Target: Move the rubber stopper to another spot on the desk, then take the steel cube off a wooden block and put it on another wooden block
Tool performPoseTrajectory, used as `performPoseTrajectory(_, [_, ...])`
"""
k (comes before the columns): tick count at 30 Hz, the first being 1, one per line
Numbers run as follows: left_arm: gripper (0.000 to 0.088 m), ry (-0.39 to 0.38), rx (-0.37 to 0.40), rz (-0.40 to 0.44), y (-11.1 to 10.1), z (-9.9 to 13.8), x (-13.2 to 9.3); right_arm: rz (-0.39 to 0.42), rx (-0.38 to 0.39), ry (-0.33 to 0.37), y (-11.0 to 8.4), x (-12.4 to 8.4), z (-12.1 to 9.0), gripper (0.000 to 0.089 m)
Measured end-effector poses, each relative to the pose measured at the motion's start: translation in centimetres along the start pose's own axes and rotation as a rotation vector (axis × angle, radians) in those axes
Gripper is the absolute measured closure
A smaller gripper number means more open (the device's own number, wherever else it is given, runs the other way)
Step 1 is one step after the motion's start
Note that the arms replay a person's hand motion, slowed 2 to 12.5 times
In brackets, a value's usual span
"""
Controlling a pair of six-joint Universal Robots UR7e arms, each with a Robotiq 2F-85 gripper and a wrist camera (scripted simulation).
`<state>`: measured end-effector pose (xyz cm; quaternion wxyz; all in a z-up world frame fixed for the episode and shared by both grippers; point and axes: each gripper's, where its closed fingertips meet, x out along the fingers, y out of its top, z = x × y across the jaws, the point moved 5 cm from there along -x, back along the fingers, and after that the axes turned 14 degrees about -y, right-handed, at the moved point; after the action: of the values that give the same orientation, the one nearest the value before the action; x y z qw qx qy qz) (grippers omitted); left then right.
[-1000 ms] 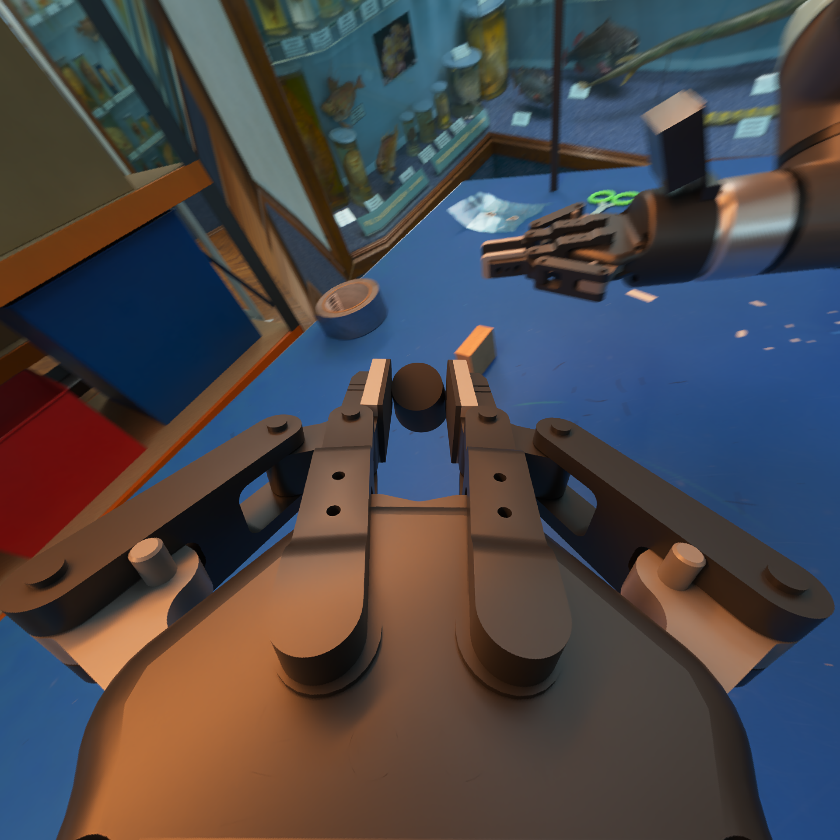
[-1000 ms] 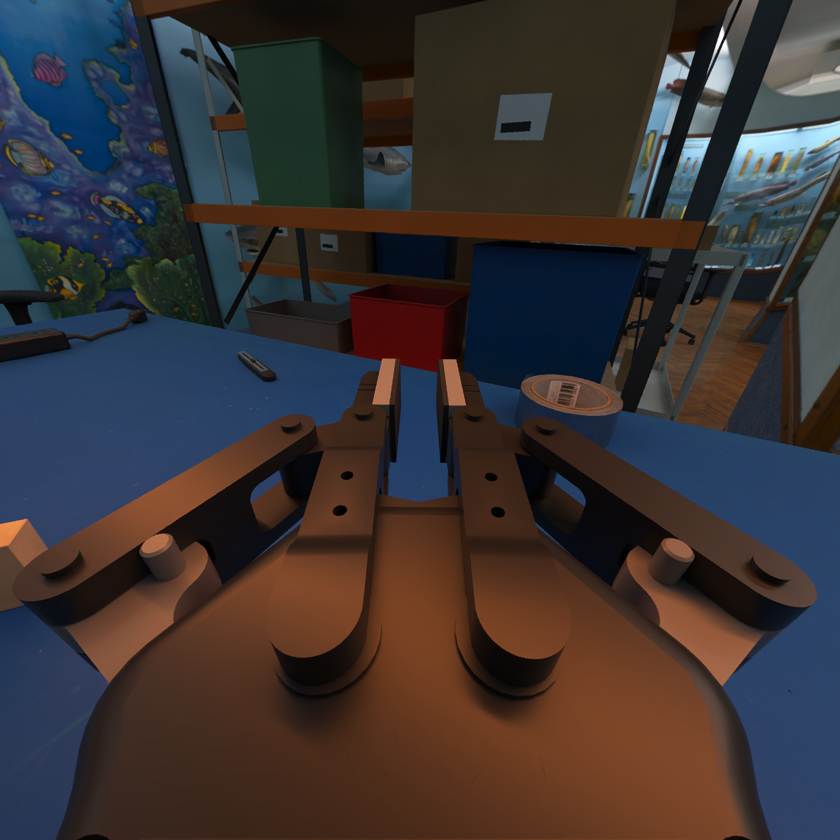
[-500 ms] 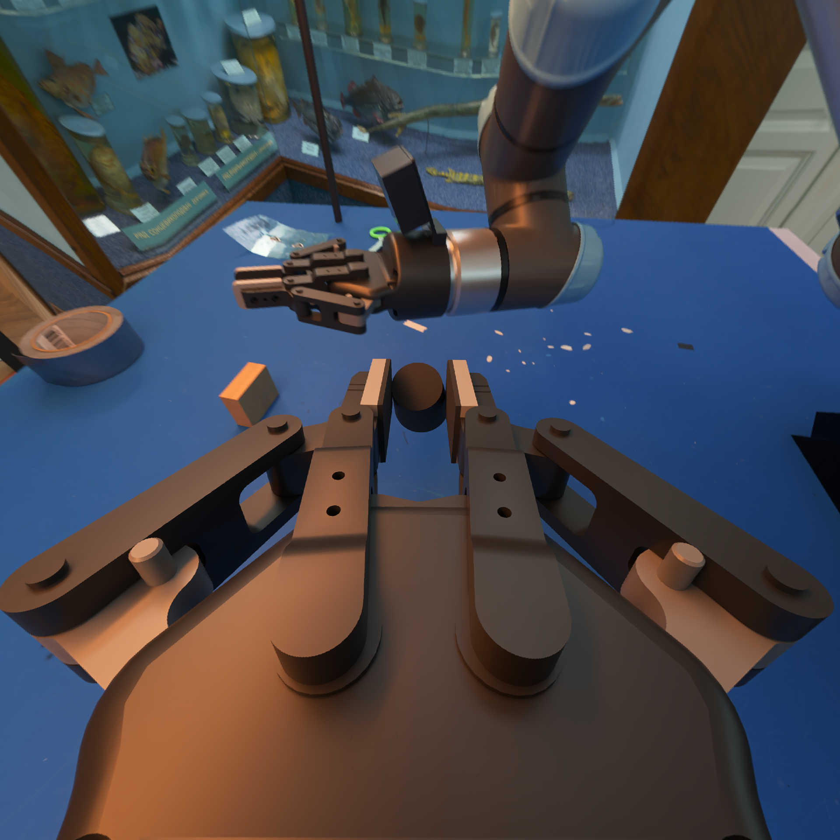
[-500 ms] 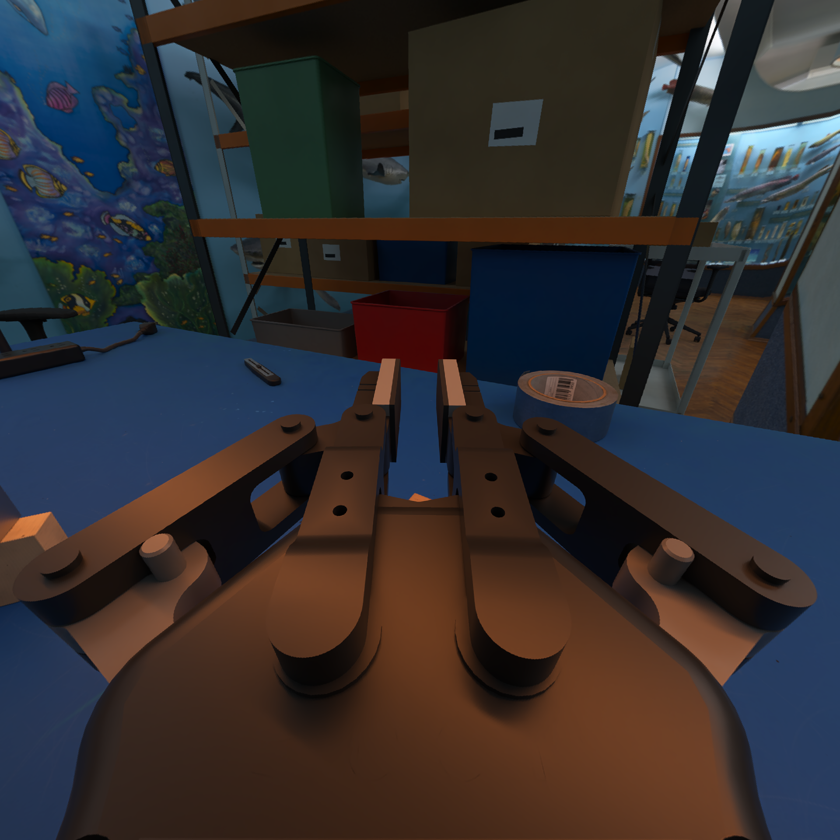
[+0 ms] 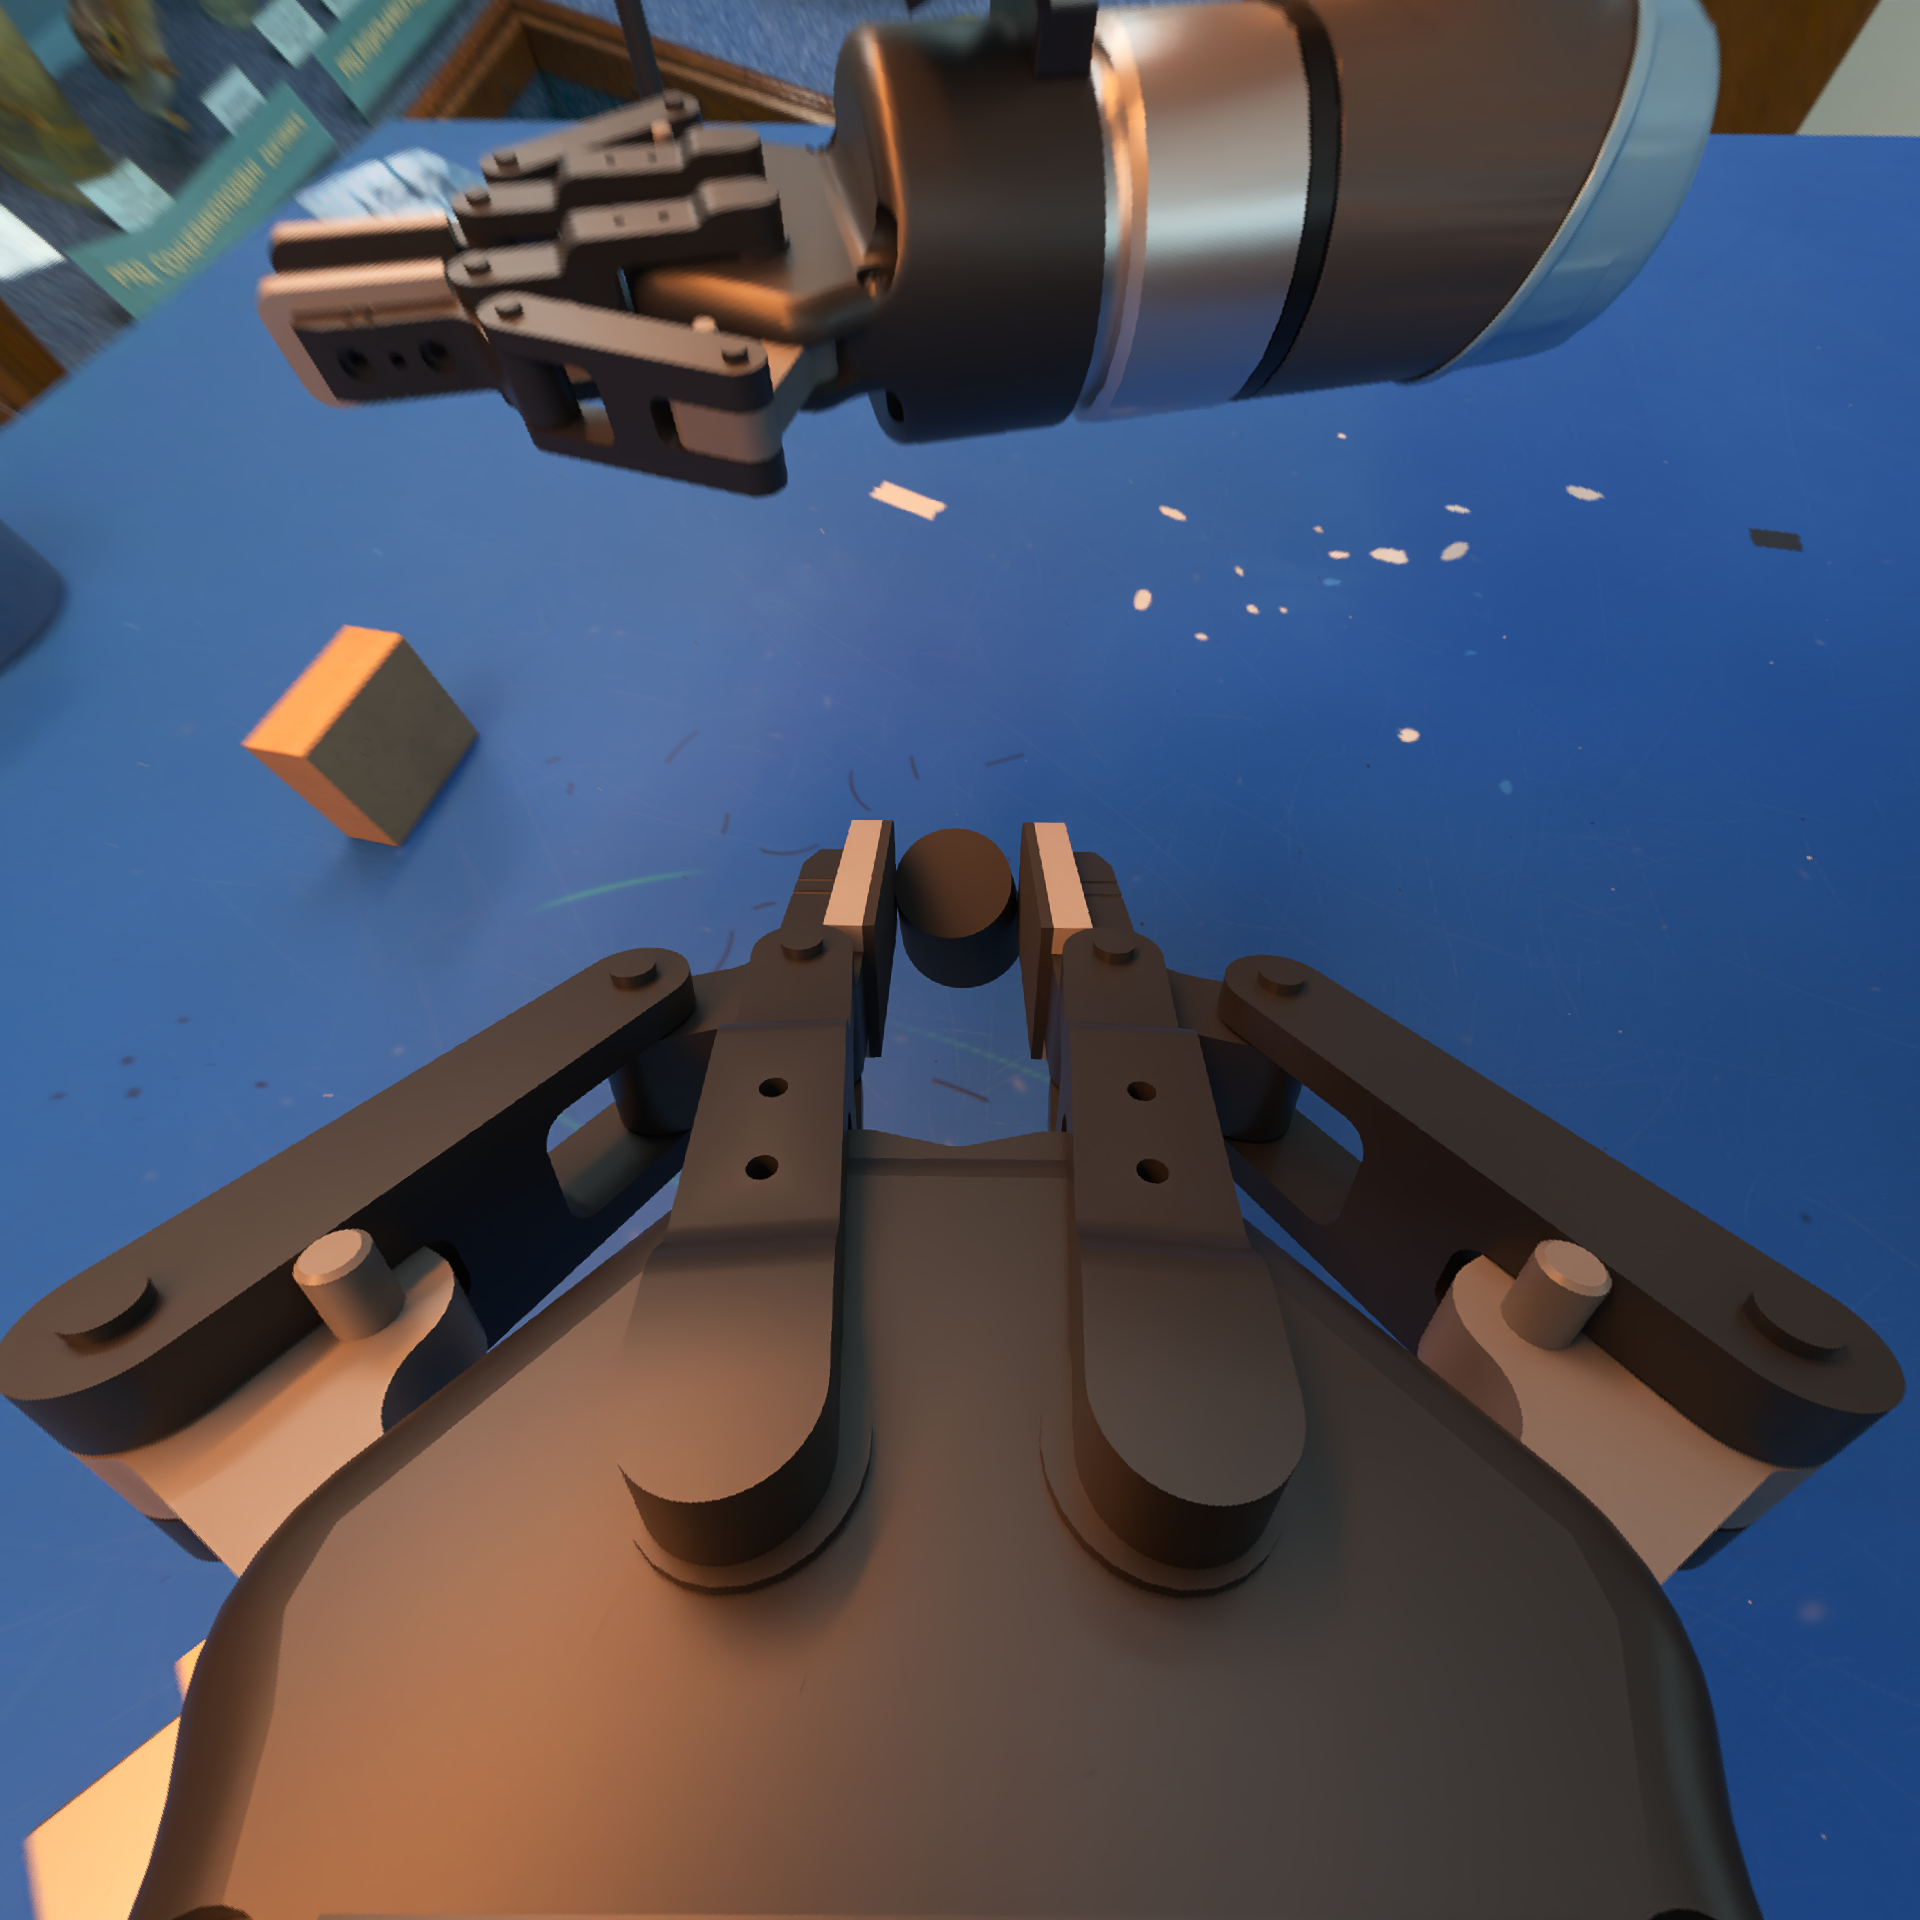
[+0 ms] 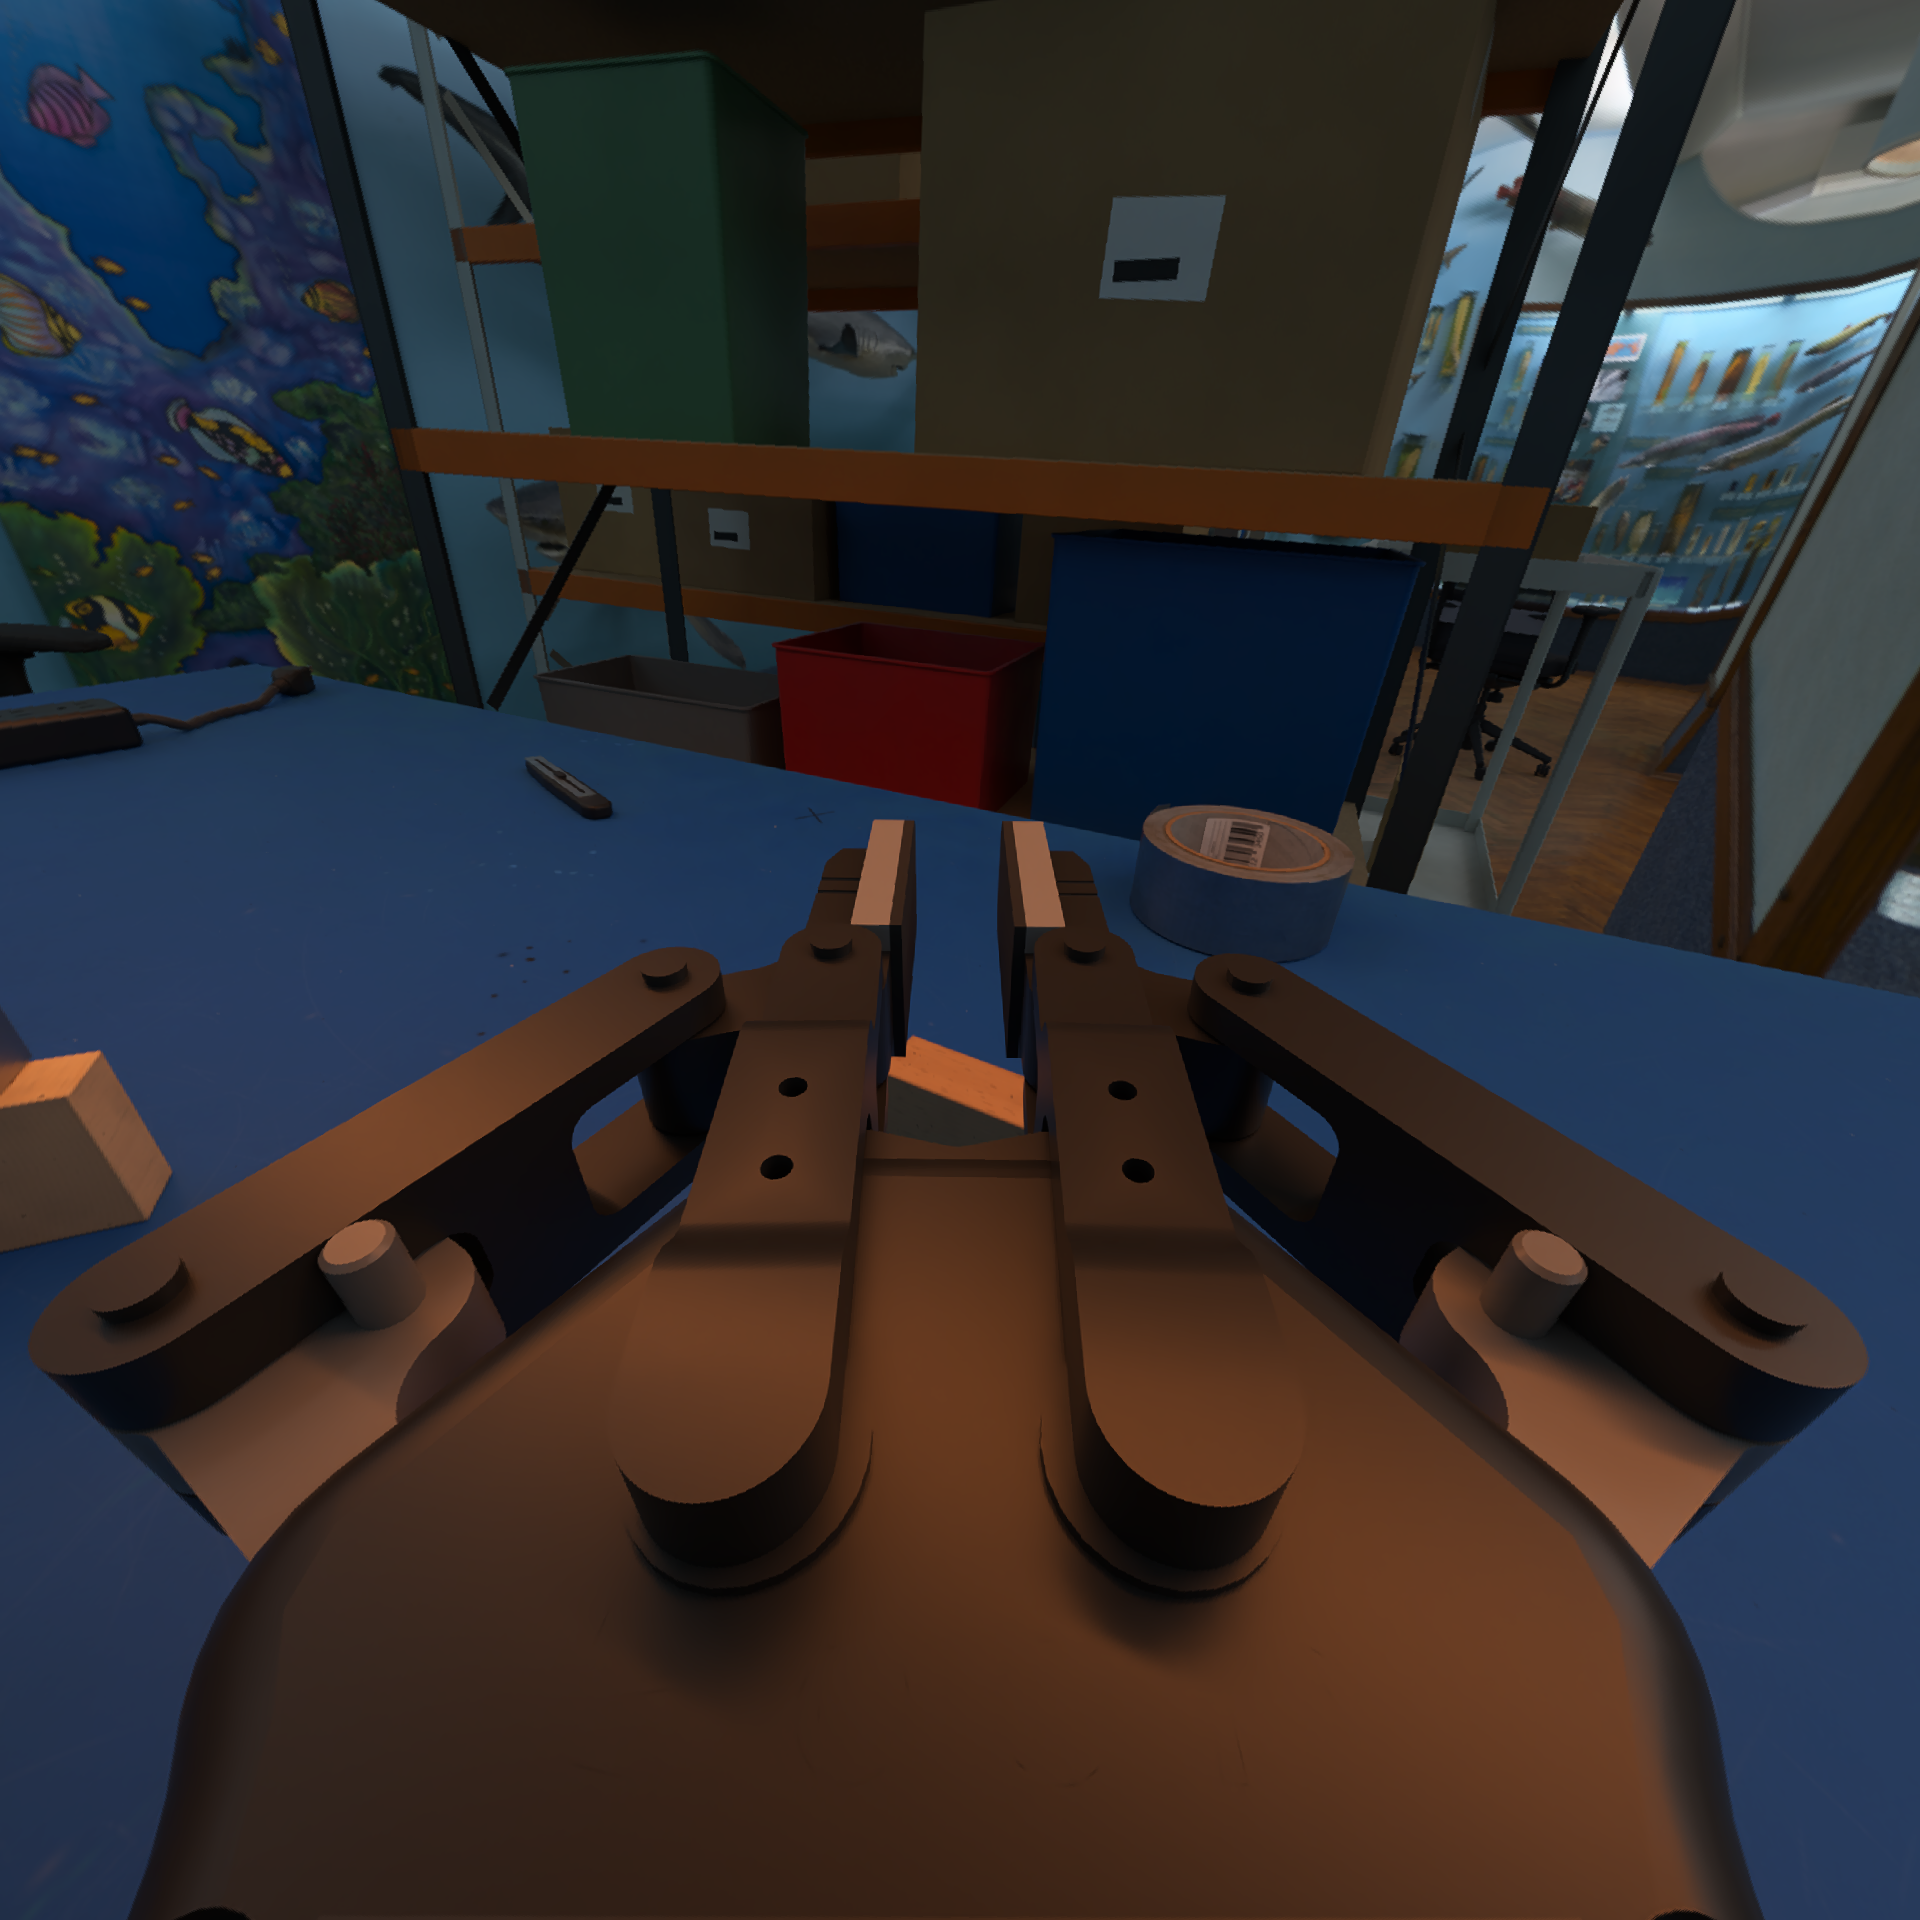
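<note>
- Swung since the earlier frames: the left gripper [image 5: 956, 883] has turned across the desk [image 5: 1351, 883] with the stopper [image 5: 954, 906] unchanged between its pads; the block [image 5: 364, 732] has slid from just ahead of the tips to well off to their left, and the right gripper [image 5: 312, 312] now looms large ahead.
- Left gripper state: closed on the stopper, both pads touching its sides, the round end face toward the camera, its axis running roughly along the fingers.
- Stopper height: it appears clear of the desk; contact cannot be confirmed.
- Directly beyond the tips: bare blue surface with faint scratches. Judgement: a straight descent here would meet nothing.
- Ahead and right of the tips: scattered pale flecks, flat, no obstruction.
- Far ahead, above the desk: the right gripper lies across the line of travel, fingers pointing left. Judgement: a long forward carry risks closing on it; a short set-down does not.
- Right gripper [image 6: 956, 904], own view: narrow gap, nothing between the pads.
- Below its palm: a block corner [image 6: 951, 1091] shows between the finger bases.
- Left of it: a second block [image 6: 62, 1132]. Ahead and right: a tape roll [image 6: 1236, 883].
- Steel cube: just its edge seen, on top of the left block in the right gripper's view.
- Judgement: the left arm alone governs the stopper placement.
</note>
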<state>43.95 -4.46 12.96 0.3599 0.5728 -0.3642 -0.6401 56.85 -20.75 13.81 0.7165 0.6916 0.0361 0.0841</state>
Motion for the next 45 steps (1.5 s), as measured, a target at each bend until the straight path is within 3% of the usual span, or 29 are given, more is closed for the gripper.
performPoseTrajectory(8, [0.0667,-0.062,-0.070,-0.077,-2.6,-1.2,2.7,-0.010,0.001,-0.019,-0.6,-1.4,0.5,0.0749])
performPoseTrajectory(20, [0.0667,-0.027,-0.035,-0.238,-5.2,-2.5,4.7,0.002,0.077,-0.008,-0.6,-2.0,1.0,0.0749])
performPoseTrajectory(33, [0.0663,-0.043,-0.027,-0.263,-5.4,-2.7,5.6,-0.048,0.139,0.010,-1.1,-1.6,1.3,0.0748])
performPoseTrajectory(37, [0.0601,-0.042,-0.040,-0.260,-5.4,-3.0,5.7,-0.048,0.139,0.006,-1.1,-1.6,1.3,0.0748])
performPoseTrajectory(40, [0.0658,-0.042,-0.054,-0.260,-5.5,-3.1,5.9,-0.048,0.136,0.005,-1.1,-1.5,1.3,0.0748])
performPoseTrajectory(41, [0.0632,-0.040,-0.059,-0.259,-5.6,-3.2,5.9,-0.048,0.135,0.004,-1.2,-1.5,1.3,0.0748])
performPoseTrajectory(42, [0.0503,-0.037,-0.065,-0.259,-5.6,-3.2,5.9,-0.049,0.135,0.004,-1.2,-1.5,1.3,0.0748])
performPoseTrajectory(43, [0.0453,-0.033,-0.070,-0.258,-5.7,-3.3,5.9,-0.050,0.134,0.004,-1.2,-1.5,1.3,0.0748])
performPoseTrajectory(45, [0.0435,-0.028,-0.078,-0.255,-5.7,-3.4,5.9,-0.053,0.133,0.004,-1.2,-1.5,1.3,0.0748])
